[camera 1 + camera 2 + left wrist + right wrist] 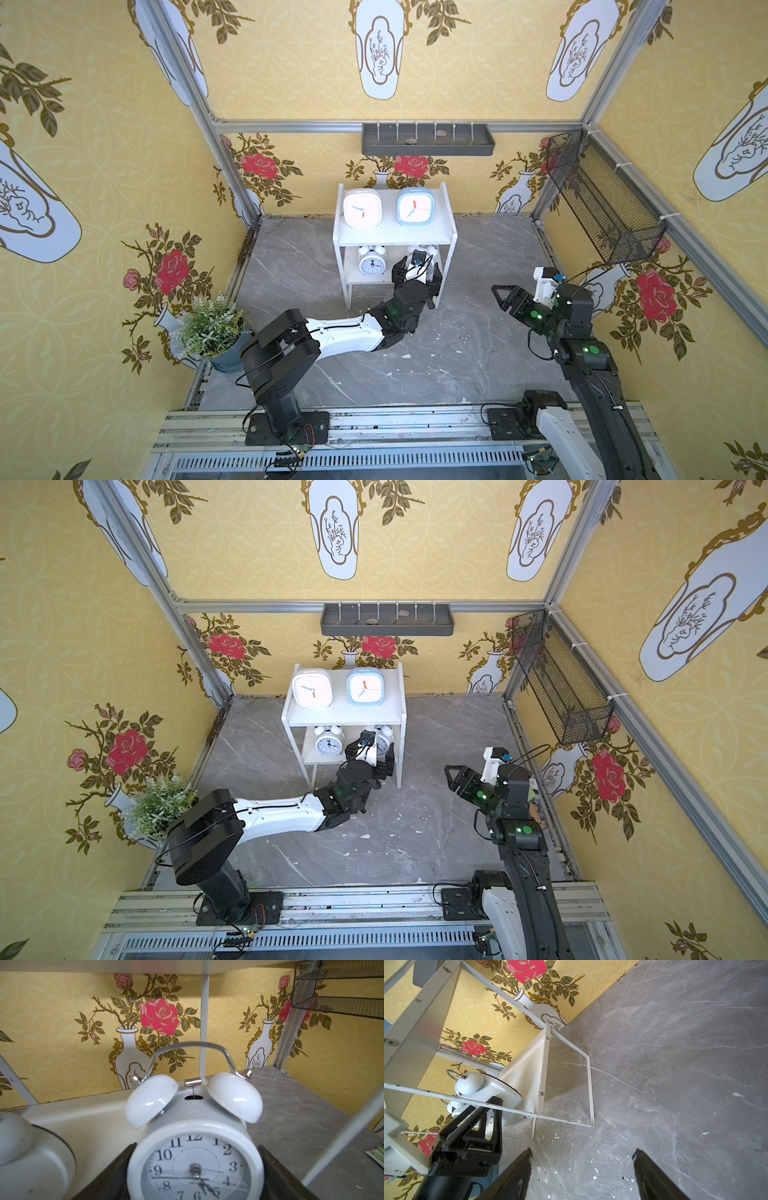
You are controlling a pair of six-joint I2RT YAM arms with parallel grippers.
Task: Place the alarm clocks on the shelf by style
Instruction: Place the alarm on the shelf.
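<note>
- Left gripper [417, 267] is gripping the twin-bell clock [193, 1126] by its sides, upright, at the lower-tier front right corner of the shelf [395, 237].
- Right gripper [583, 1151] is hanging open, empty, well apart.

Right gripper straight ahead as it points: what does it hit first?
Likely the shelf side frame; only floor lies between it and the right gripper. If pitched down, floor first.

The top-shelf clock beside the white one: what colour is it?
The rounded-square alarm clock is light blue; clearest in a top view.
</note>
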